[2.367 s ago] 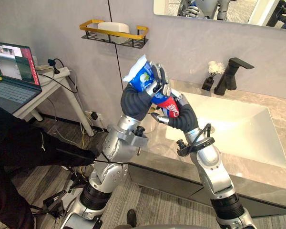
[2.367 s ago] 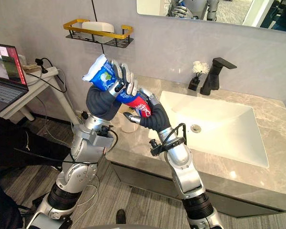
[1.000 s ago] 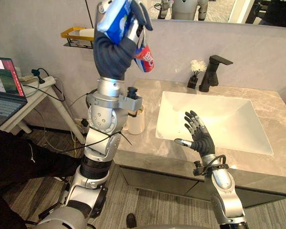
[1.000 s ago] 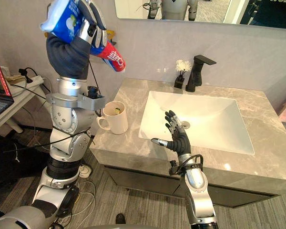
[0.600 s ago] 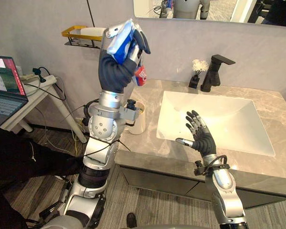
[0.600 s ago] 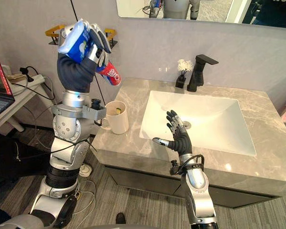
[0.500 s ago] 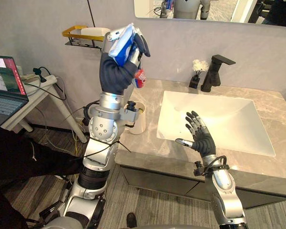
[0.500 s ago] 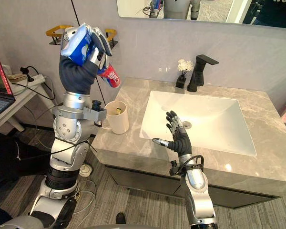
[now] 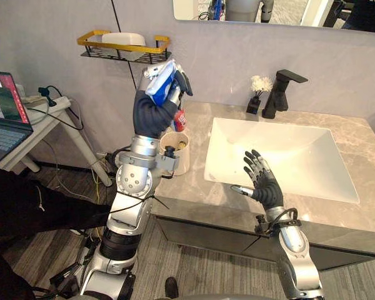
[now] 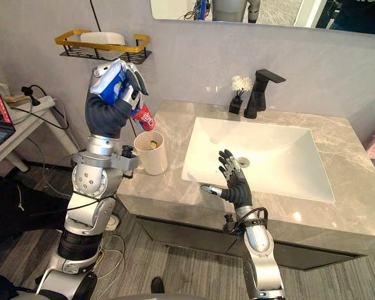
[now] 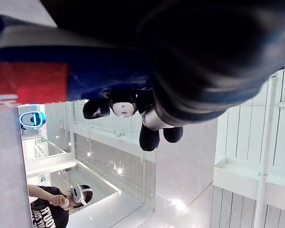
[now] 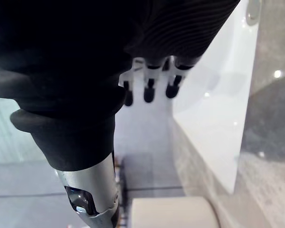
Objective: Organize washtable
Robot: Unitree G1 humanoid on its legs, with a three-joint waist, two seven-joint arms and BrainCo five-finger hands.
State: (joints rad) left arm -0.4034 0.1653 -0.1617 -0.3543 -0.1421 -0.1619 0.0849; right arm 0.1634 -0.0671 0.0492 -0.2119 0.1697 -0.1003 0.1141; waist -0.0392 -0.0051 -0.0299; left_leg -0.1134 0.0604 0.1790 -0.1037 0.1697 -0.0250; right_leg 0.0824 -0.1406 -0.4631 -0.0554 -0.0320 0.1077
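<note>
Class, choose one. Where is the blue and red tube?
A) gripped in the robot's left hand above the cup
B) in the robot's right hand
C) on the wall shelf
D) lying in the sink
A: the left hand curls round the tube, its red end pointing down towards the cup.

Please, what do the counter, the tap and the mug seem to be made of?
The counter looks like polished grey stone, perhaps marble: pale veins and a soft gloss. The tap seems matte black metal, without shine. The mug looks like cream glazed ceramic by its smooth thick wall, though plastic is possible.
</note>
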